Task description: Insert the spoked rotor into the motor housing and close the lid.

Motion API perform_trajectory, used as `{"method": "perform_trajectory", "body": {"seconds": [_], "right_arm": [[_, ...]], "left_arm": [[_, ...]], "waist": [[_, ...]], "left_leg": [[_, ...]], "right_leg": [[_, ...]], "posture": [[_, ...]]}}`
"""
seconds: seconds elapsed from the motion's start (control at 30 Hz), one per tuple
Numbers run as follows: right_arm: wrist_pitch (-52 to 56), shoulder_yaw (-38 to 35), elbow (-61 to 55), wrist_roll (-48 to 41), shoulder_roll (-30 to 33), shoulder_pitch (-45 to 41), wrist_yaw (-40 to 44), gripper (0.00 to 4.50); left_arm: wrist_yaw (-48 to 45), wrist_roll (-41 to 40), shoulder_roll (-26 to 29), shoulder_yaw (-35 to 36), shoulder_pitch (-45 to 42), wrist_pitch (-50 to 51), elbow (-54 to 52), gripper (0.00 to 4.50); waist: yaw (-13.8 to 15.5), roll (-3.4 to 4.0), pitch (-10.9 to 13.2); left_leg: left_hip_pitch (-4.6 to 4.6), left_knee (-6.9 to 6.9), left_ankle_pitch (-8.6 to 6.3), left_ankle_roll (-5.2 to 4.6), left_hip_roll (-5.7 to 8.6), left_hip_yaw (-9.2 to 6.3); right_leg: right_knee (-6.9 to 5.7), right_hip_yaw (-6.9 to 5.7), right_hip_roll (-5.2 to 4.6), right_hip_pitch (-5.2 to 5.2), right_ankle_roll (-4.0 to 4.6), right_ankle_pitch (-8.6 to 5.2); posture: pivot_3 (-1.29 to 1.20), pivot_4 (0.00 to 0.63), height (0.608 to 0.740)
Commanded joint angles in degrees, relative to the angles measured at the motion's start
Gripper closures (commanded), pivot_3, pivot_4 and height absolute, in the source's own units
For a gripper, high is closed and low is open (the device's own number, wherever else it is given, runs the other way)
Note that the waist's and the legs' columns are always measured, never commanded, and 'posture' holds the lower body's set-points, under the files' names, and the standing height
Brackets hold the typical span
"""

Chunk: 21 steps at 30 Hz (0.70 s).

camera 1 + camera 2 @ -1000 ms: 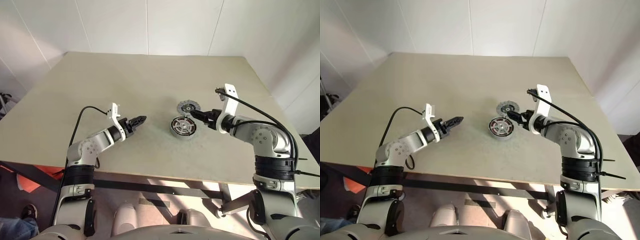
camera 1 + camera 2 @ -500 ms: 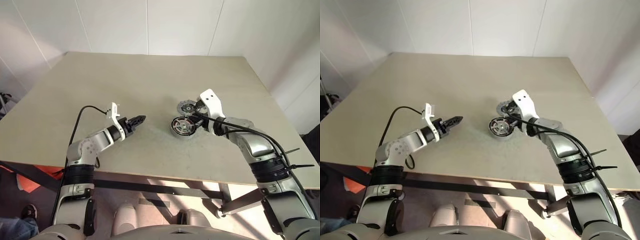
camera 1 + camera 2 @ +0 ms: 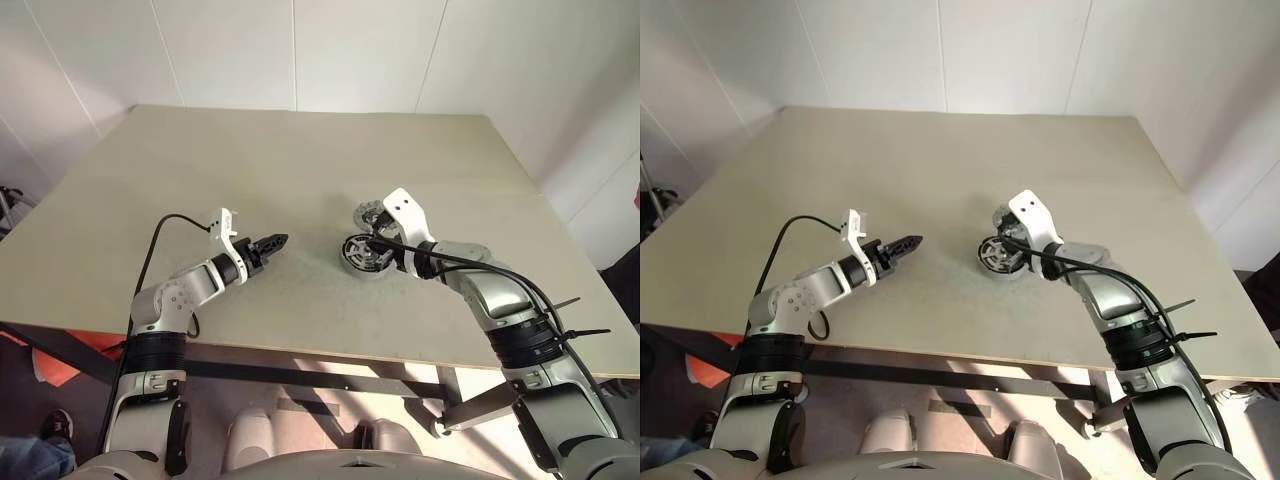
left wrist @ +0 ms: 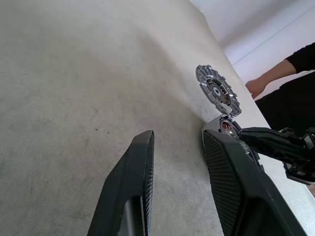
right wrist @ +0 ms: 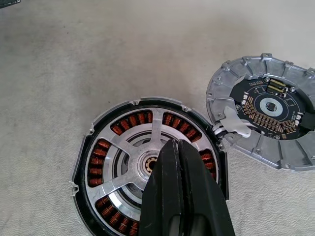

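beige table (image 3: pixel 300 170) against white walls. left gripper (image 3: pixel 277 241) hovers just over the tabletop, fingers partly apart, holding nothing. right gripper (image 5: pixel 174 150) has its fingers pressed together, tips over the hub of the spoked rotor (image 5: pixel 129 162), which sits inside the motor housing (image 5: pixel 91 142), copper windings showing between spokes. lid (image 5: pixel 290 152) lies flat just beyond, touching the housing rim.
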State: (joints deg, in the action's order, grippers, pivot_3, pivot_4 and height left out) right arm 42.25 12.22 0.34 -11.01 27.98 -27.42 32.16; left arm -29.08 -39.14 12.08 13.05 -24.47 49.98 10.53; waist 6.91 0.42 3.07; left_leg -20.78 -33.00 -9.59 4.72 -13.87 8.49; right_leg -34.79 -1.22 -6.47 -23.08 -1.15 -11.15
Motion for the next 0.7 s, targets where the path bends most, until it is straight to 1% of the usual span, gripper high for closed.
{"method": "perform_trajectory", "body": {"seconds": [0.03,0.13,0.2,0.27,0.33,0.47,0.53,0.6,0.67,0.7], "right_arm": [[-1.21,-1.43,0.08,-0.06,-0.99,0.06,0.48,4.48],[-7.36,-2.62,-2.11,0.09,0.14,-1.23,2.99,4.48],[-10.62,-2.59,-2.94,0.54,2.08,-2.79,5.75,4.48],[-13.84,-1.67,-3.00,1.44,5.25,-5.10,10.29,4.48],[-18.66,0.56,-2.06,3.73,8.82,-6.64,15.18,4.48],[-35.40,8.97,2.96,11.81,17.96,-8.86,29.55,4.48],[-39.94,11.00,5.98,13.60,19.35,-10.10,33.82,4.48],[-45.66,13.30,10.42,16.81,19.31,-12.52,36.46,4.09],[-49.71,14.54,13.81,18.64,18.51,-14.39,38.13,3.60],[-51.48,14.98,15.62,19.55,17.75,-15.41,38.29,3.17]], "left_arm": [[0.10,-0.37,0.53,0.46,-0.53,-0.66,-2.36,2.77],[0.09,-0.19,0.51,0.32,-0.62,-0.83,-2.08,2.77],[0.08,-0.14,0.49,0.26,-0.91,-0.86,-1.92,2.77],[-0.17,0.10,0.62,-0.05,-1.32,-1.11,-1.92,2.77],[-0.50,0.88,1.02,-0.89,-1.53,-1.55,-2.24,2.77],[-2.30,8.10,4.67,-9.24,-1.38,-4.20,-4.31,2.77],[-2.81,9.35,5.41,-10.78,-1.81,-4.92,-4.92,2.77],[-2.83,11.27,6.13,-12.35,-2.72,-5.91,-5.22,2.77],[-2.87,11.99,6.42,-13.05,-3.24,-6.19,-5.82,2.77],[-2.83,11.84,6.34,-12.93,-3.41,-6.02,-6.26,2.77]], "waist": [[-0.03,0.00,0.00],[-0.02,0.01,0.01],[-0.02,0.01,0.01],[0.00,0.02,0.02],[0.02,0.02,0.02],[0.10,0.00,0.00],[0.01,0.00,0.01],[-0.11,0.02,0.02],[-0.27,0.03,0.02],[-0.53,0.03,0.02]], "left_leg": [[0.07,0.00,-0.02,-0.03,0.00,0.00],[0.08,0.00,-0.04,-0.07,0.00,0.00],[0.04,0.00,-0.04,-0.08,0.00,0.00],[-0.02,-0.02,-0.04,-0.07,0.01,0.00],[-0.10,-0.04,-0.04,-0.07,0.00,0.00],[-0.15,-0.04,-0.08,-0.13,-0.03,-0.01],[-0.20,-0.09,-0.20,-0.34,-0.04,0.00],[-0.23,-0.17,-0.22,-0.37,-0.03,0.00],[-0.29,-0.26,-0.21,-0.37,-0.04,0.00],[-0.29,-0.29,-0.20,-0.37,-0.04,0.00]], "right_leg": [[0.00,0.01,0.00,0.04,0.00,0.00],[-0.02,0.01,0.00,0.04,-0.01,0.00],[-0.03,0.01,0.00,0.01,-0.01,0.00],[-0.02,0.01,-0.01,-0.02,0.00,0.00],[-0.01,-0.01,0.00,-0.06,0.01,0.01],[0.05,-0.05,0.00,-0.07,0.01,0.00],[0.06,-0.06,0.00,-0.07,0.01,-0.01],[0.03,-0.05,-0.01,-0.11,0.01,0.00],[-0.08,-0.04,-0.01,-0.20,0.03,0.00],[-0.14,-0.03,-0.01,-0.21,0.04,0.01]], "posture": [[0.00,0.000,0.740],[0.00,0.000,0.740],[0.00,0.000,0.740],[0.00,0.000,0.740],[0.00,0.000,0.740],[0.00,0.000,0.740],[0.00,0.000,0.740],[0.00,0.000,0.740],[0.00,0.000,0.740],[0.00,0.000,0.740]]}}
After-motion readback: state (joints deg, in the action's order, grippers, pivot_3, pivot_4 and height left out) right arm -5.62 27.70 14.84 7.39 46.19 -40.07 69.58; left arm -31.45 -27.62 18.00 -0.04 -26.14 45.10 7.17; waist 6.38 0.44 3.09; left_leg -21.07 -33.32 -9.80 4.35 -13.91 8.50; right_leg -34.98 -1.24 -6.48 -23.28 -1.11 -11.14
